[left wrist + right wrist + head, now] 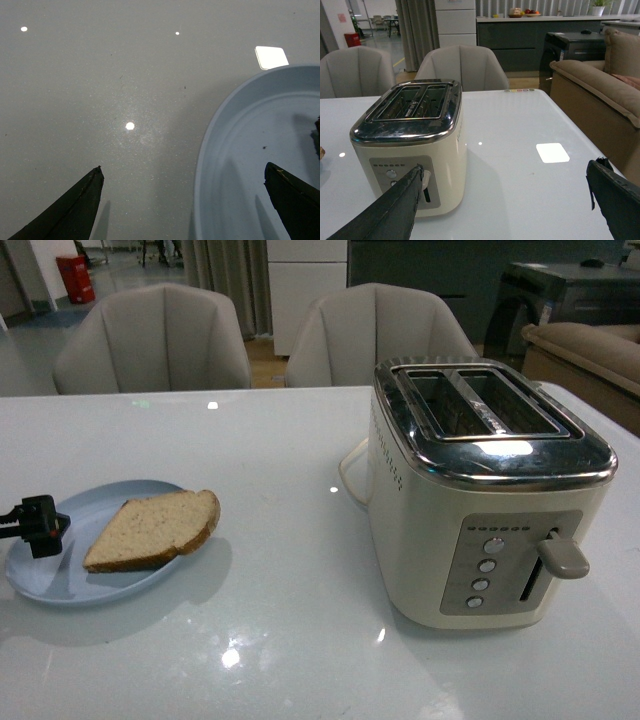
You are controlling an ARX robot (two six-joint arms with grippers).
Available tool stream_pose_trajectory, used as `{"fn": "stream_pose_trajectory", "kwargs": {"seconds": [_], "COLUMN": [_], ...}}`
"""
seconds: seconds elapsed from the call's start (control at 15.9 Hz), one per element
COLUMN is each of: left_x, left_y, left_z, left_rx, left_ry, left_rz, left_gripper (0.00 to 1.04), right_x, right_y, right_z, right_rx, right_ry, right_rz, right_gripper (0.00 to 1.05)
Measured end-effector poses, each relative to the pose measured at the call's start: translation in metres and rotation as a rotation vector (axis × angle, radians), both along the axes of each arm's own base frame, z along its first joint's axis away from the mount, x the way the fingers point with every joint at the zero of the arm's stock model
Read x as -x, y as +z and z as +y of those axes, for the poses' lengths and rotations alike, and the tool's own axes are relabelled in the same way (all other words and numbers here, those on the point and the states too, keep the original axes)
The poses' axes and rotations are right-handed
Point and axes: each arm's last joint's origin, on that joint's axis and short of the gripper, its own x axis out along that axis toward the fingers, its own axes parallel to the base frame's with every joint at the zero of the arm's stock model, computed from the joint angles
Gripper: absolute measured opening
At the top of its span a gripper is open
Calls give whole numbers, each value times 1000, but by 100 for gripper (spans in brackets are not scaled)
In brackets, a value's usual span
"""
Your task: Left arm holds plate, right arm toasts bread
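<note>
The left tool (36,525) is spread. In its wrist view, one finger (75,205) hangs over the bare tabletop (100,75) and the other (295,200) over the inside of the plate (240,150), so the rim runs between them. No contact with the rim is visible. The plate lies flat on the tabletop at the robot's left, with the bread (155,530) lying on it, rounded end toward the toaster (490,510).

The right tool (503,169) is also spread and carries nothing. It is absent from the front view. Its wrist view faces the control end of the toaster, well apart from the bread.

Both slots (485,405) appear empty, and the lever (563,557) sits at the top of its track.

Step in hand, as judged: securing the plate. Toasting has not begun.

Next move calls for:
1. Press the left tool together on the rim without tipping the plate.
2. Bring the right tool across to the bread.
</note>
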Motion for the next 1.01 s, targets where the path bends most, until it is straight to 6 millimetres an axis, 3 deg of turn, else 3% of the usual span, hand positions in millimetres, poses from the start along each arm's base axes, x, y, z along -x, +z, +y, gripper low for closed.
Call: {"fn": "stream_pose_trajectory", "kwargs": {"seconds": [0.44, 0.57, 0.63, 0.69, 0.75, 0.82, 1.01], "left_x": [-11, -11, -11, -7, -7, -7, -7], "left_y": [-8, -7, -7, -10, -10, -10, -10], "left_z": [4, 4, 4, 4, 3, 3, 3], "left_rx": [-26, -30, -27, -26, -21, -6, 7], "left_ry": [-54, -67, -79, -91, -102, -103, -104], "left_rz": [-36, -52, -65, -60, -65, -69, -67], "left_gripper": [97, 74, 51, 20, 8, 3, 3], "right_x": [0, 0, 0, 0, 0, 0, 0], "right_y": [0, 0, 0, 0, 0, 0, 0], "right_z": [0, 0, 0, 0, 0, 0, 0], "right_rx": [0, 0, 0, 0, 0, 0, 0], "right_ry": [0, 0, 0, 0, 0, 0, 0], "right_rz": [0, 0, 0, 0, 0, 0, 0], "right_gripper": [98, 98, 98, 98, 98, 98, 98]}}
